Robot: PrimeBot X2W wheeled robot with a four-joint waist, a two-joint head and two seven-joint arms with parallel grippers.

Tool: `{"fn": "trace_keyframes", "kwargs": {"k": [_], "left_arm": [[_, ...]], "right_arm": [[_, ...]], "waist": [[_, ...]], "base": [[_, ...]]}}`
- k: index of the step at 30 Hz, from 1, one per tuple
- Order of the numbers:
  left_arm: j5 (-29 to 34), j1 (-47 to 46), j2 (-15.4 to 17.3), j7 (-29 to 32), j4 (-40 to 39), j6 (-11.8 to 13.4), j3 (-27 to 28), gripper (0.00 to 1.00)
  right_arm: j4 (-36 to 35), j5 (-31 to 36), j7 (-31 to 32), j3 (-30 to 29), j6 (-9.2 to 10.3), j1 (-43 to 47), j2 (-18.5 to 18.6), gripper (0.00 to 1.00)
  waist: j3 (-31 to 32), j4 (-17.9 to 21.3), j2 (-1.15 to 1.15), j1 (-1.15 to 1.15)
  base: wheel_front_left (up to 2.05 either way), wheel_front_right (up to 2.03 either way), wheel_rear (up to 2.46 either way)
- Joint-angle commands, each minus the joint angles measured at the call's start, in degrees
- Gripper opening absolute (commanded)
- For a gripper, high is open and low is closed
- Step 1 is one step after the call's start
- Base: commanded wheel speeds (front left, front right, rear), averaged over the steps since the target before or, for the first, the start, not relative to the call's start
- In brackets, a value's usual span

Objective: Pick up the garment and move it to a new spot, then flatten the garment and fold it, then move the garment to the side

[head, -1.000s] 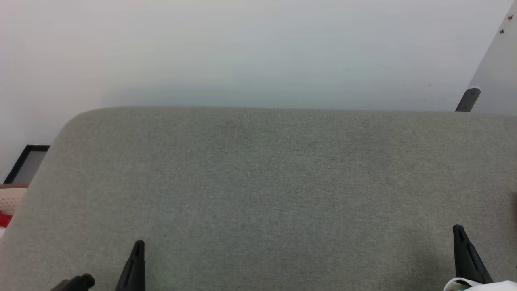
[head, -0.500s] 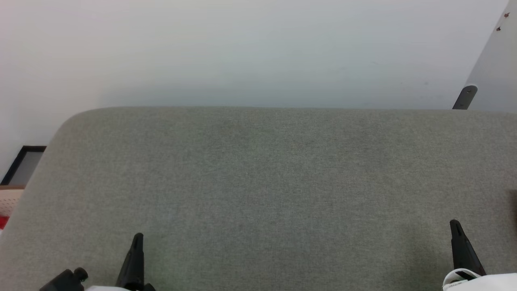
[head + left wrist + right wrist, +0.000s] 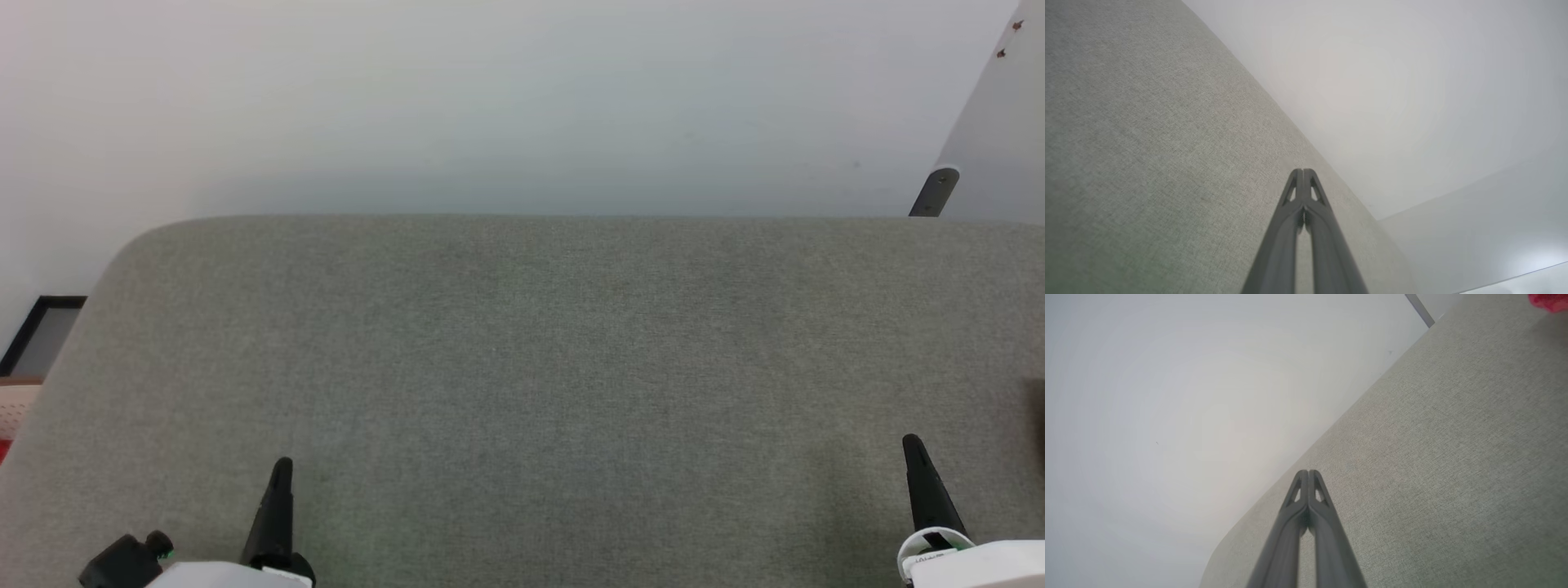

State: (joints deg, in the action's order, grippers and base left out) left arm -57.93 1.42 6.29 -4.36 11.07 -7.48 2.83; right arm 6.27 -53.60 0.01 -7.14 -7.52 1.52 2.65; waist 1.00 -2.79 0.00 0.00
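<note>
Status: 0 of 3 steps done | my left hand and right hand closed tight, holding nothing, over tabletop | garment, red scrap off to my right, untouched | pickup next

soft even light, faint shadows, mild blur

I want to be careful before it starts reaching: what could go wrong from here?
The red fabric sits at the right wrist view's far corner, so a reach may be misaimed. Both the left hand and the right hand are shut; reaching like that would likely shove the fabric rather than grip it.
</note>
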Motion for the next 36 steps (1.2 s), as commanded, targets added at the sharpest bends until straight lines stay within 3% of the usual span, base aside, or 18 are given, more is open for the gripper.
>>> {"fn": "trace_keyframes", "kwargs": {"k": [1, 36], "left_arm": [[-1.7, -1.3, 0.1, 0.5, -0.4, 0.0, 0.4, 0.0], [-20.4, -5.1, -1.7, 6.3, 1.5, 0.0, 2.2, 0.0]], "right_arm": [[-0.2, -1.9, 0.3, 0.0, 0.02, -1.4, 0.2, 0.0], [4.3, -22.8, 3.9, 0.4, 0.02, -5.3, 0.3, 0.0]], "waist": [[0.0, 0.1, 0.0, 0.0], [-0.6, 1.4, 0.0, 0.0]], "base": [[0.0, 0.0, 0.0], [0.0, 0.0, 0.0]]}}
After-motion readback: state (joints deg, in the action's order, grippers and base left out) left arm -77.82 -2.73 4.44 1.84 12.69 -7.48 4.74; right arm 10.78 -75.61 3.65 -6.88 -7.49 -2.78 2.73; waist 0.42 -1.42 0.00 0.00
